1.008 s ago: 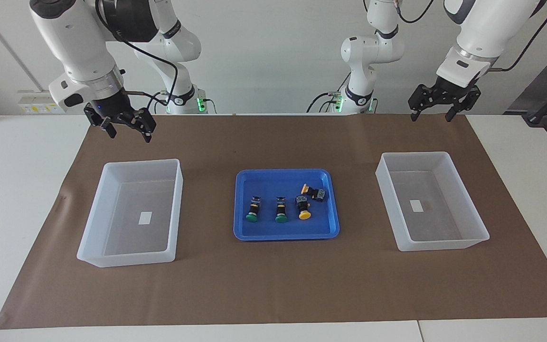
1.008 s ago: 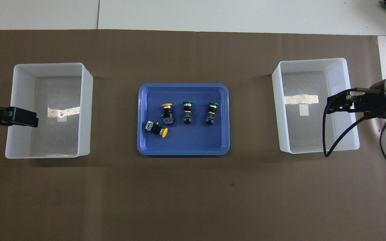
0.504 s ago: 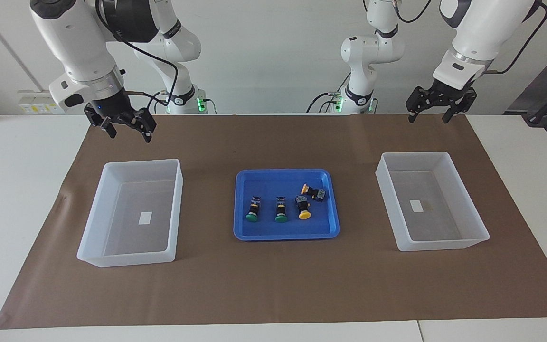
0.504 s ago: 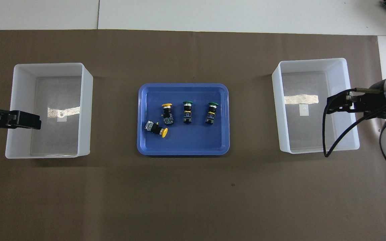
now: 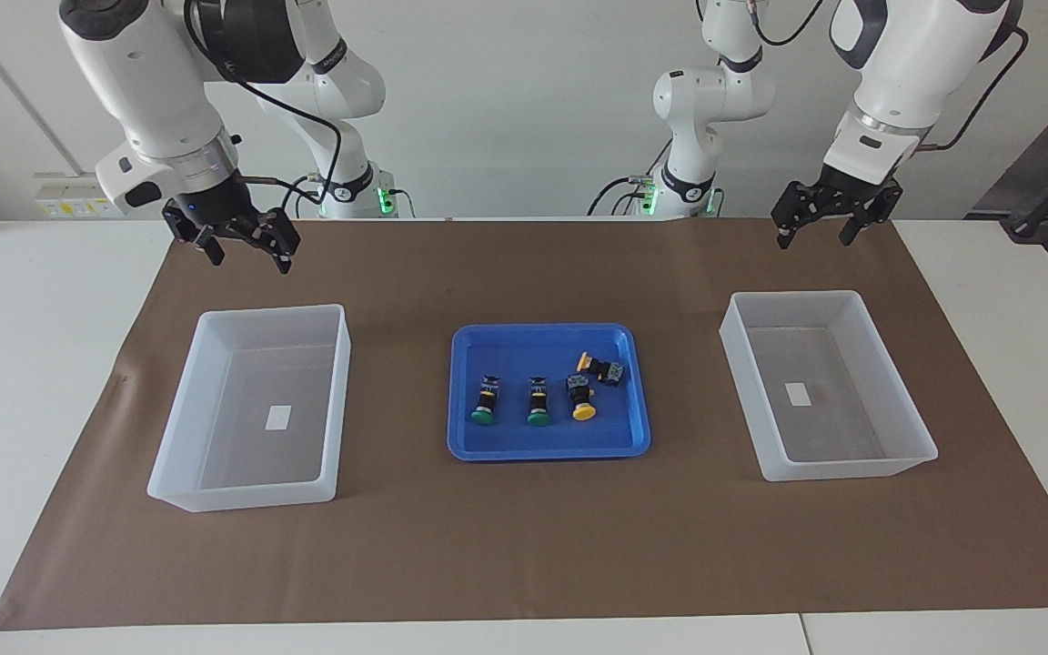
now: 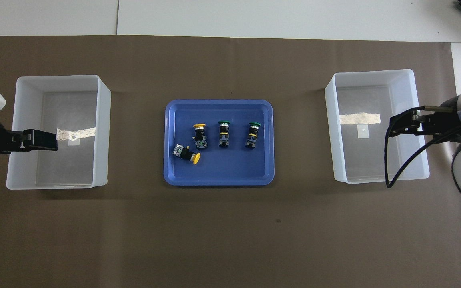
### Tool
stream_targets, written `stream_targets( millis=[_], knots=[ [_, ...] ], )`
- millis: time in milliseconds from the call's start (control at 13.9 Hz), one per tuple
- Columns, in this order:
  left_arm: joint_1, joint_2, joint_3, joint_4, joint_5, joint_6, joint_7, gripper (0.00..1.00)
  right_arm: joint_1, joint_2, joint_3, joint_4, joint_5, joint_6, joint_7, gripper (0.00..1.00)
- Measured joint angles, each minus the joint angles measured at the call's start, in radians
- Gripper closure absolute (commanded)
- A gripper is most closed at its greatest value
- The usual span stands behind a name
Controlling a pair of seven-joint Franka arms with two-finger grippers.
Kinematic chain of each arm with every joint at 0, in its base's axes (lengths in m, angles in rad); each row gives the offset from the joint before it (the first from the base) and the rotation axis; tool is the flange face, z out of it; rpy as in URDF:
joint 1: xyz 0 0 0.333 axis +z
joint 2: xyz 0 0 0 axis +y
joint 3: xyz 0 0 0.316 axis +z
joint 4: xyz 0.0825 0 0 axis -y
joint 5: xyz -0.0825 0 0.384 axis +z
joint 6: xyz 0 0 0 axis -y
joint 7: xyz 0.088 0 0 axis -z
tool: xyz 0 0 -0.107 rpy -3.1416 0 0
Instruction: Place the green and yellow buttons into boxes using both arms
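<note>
The right gripper (image 5: 245,246), fingers spread, hangs over the mat (image 5: 524,546) by its empty box (image 5: 215,496). All four buttons (image 5: 538,405) lie in the tray (image 5: 547,450) between the boxes. The yellow pair sit almost touching, so pinching one could knock the other. The left gripper (image 5: 815,236), also spread, hangs over the mat.

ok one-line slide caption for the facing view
Four buttons lie in the blue tray between two bins; both grippers wait open.
</note>
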Motion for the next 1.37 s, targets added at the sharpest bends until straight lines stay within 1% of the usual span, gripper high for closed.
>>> stream_targets(
  millis=[144, 288, 432, 720, 936, 1153, 1369],
  knots=[
    [-0.02, 0.007, -0.001, -0.018, 0.0, 0.037, -0.144, 0.0, 0.0, 0.0, 0.0, 0.0, 0.0, 0.0, 0.0, 0.0],
    [-0.055, 0.034, -0.002, -0.029, 0.0, 0.079, -0.326, 0.0, 0.0, 0.0, 0.0, -0.001, 0.0, 0.0, 0.0, 0.0],
    [-0.09, 0.083, -0.002, -0.034, 0.0, 0.137, -0.524, 0.0, 0.0, 0.0, 0.0, -0.001, 0.0, 0.0, 0.0, 0.0],
    [-0.172, 0.205, -0.003, -0.034, 0.001, 0.237, -0.938, 0.0, 0.0, 0.0, 0.0, -0.001, 0.0, 0.0, 0.0, 0.0],
    [-0.24, 0.258, -0.006, -0.047, 0.001, 0.341, -1.26, 0.0, 0.0, 0.0, 0.0, -0.002, 0.0, 0.0, 0.0, 0.0],
    [-0.281, 0.304, -0.005, -0.071, 0.002, 0.386, -1.485, 0.0, 0.0, 0.0, 0.0, -0.002, 0.0, 0.0, 0.0, 0.0],
    [-0.341, 0.372, -0.006, -0.073, 0.002, 0.425, -1.641, 0.0, 0.0, 0.0, 0.0, -0.002, 0.0, 0.0, 0.0, 0.0]
  ],
)
